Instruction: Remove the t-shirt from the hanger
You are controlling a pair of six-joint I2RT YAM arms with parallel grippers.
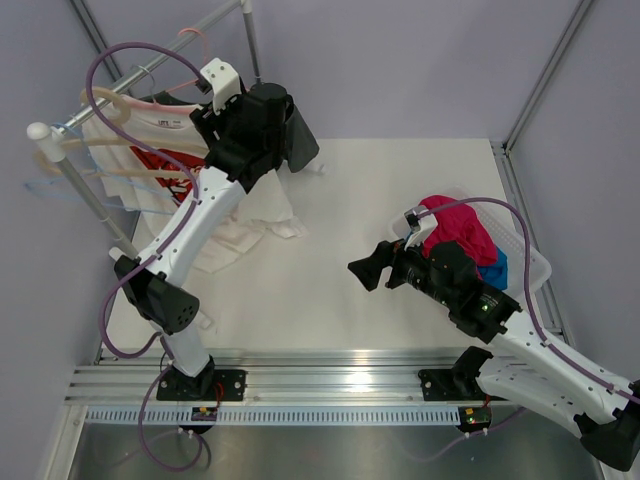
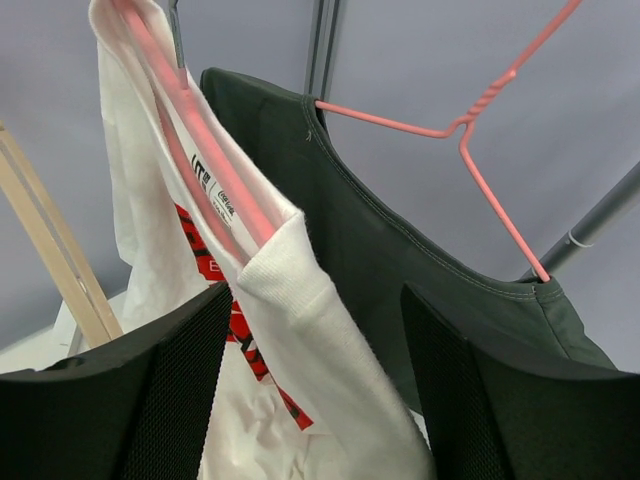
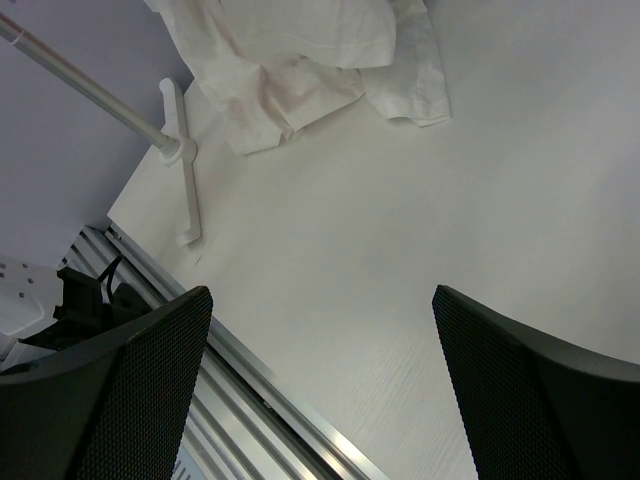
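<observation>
Straddling the t-shirt shoulder on the hanger, the left pincer stands open, unclamped; the right pincer hangs wide open, empty, over the table.

White worktop, white clothes-rack foot at left, white short-sleeved t-shirt hem crumpled beside it, white plastic basket at right edge.

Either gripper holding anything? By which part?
Nothing held. Left gripper is open around the shoulder of the t-shirt, not clamped; right gripper open, empty.
</observation>
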